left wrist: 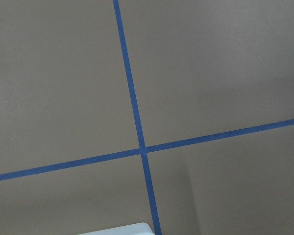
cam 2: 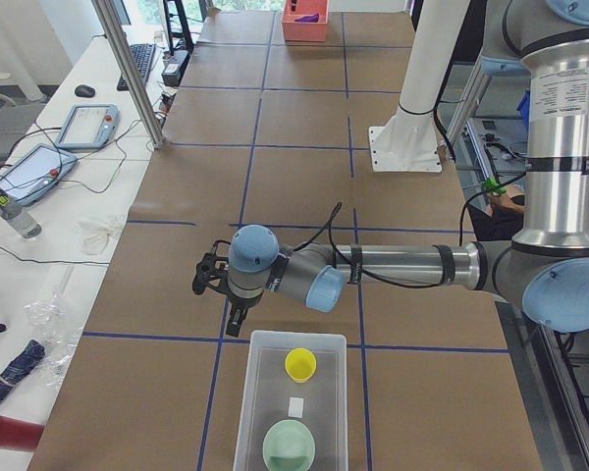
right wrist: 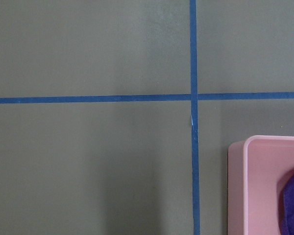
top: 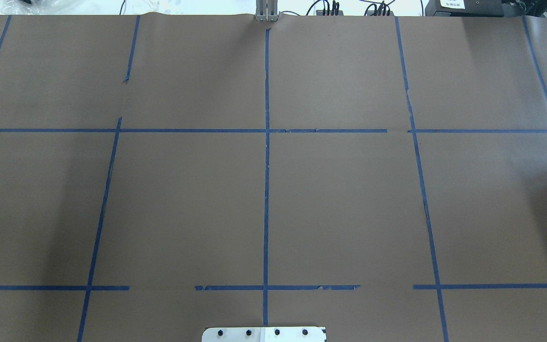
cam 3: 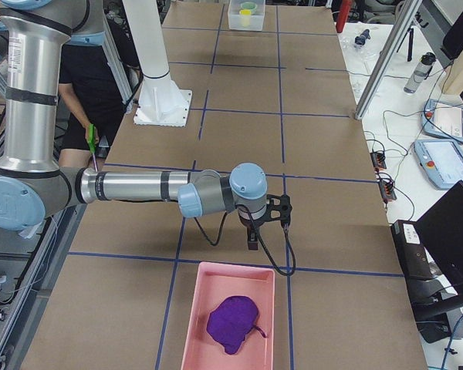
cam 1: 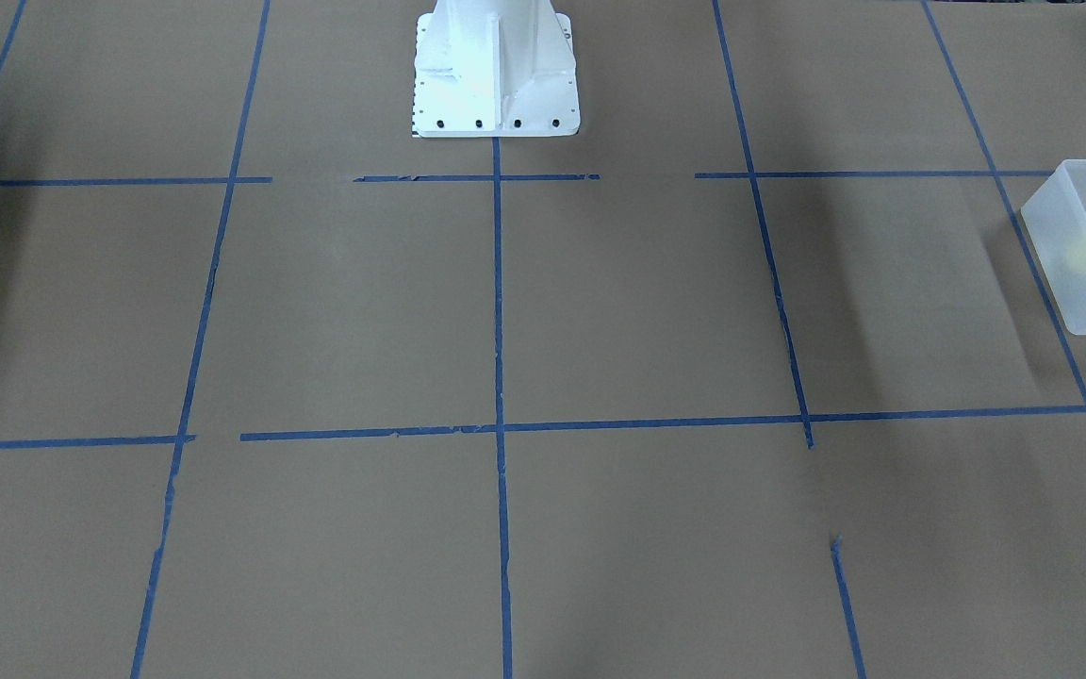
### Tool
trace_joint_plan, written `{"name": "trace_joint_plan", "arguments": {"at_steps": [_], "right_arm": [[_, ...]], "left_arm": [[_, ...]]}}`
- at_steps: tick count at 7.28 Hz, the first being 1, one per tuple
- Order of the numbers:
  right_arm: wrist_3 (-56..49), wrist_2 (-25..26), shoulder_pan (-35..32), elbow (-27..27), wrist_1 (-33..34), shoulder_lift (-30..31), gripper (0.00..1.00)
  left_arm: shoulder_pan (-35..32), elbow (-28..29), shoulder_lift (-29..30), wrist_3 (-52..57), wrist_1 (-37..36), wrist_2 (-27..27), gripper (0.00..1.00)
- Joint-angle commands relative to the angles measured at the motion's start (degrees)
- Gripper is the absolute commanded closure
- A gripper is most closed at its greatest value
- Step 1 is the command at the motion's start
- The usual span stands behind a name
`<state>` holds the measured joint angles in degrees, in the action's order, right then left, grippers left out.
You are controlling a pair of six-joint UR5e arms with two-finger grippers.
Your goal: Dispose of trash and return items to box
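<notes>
Though illegibly small, white slip [cam 2: 296, 405] beside yellow cup [cam 2: 300, 364] inside box [cam 2: 271, 392]

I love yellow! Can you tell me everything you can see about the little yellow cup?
The yellow cup is small, bright and tapered, with no handle, and it looks like plastic. Its open mouth shows, and it seems empty. It sits inside the frosted white box, near one end, apart from a small white piece and a pale green bowl. Only the box touches it.
</notes>
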<state>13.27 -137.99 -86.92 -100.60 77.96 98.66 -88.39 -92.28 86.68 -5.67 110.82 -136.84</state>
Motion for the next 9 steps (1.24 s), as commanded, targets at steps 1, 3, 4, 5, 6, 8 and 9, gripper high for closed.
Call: {"name": "trace_joint_plan", "arguments": {"at_steps": [1, 3, 4, 5, 6, 8, 9], "right_arm": [[0.0, 0.0, 0.0, 0.14, 0.0, 0.04, 0.0], [-0.53, 0.0, 0.0, 0.4, 0.09, 0.56, 0.0], [-0.62, -0.09, 0.0, 0.4, 0.26, 0.83, 0.0], [-0.62, -0.17, 0.0, 0.57, 0.35, 1.27, 0.0], [-0.62, -0.35, 0.0, 1.1, 0.35, 1.62, 0.0], [-0.62, -2.8, -0.09, 2.68, 0.35, 1.71, 0.0], [-0.53, -3.86, -0.09, 2.77, 0.7, 1.71, 0.0]], "left_arm": [[-0.11, -1.4, 0.07, 0.22, -3.68, 0.17, 0.0], [-0.55, -1.51, -0.02, 0.3, -3.68, 0.26, 0.0], [-0.55, -1.16, -0.02, 0.22, -3.68, 0.17, 0.0], [-0.55, -0.89, -0.11, 0.13, -3.77, 0.17, 0.0], [-0.55, -0.89, -0.63, -0.13, -3.77, 0.17, 0.0], [-0.55, -0.45, -0.55, -0.4, -3.86, 0.26, 0.0], [-0.55, -0.45, -0.63, -0.4, -3.86, 0.17, 0.0]]}}
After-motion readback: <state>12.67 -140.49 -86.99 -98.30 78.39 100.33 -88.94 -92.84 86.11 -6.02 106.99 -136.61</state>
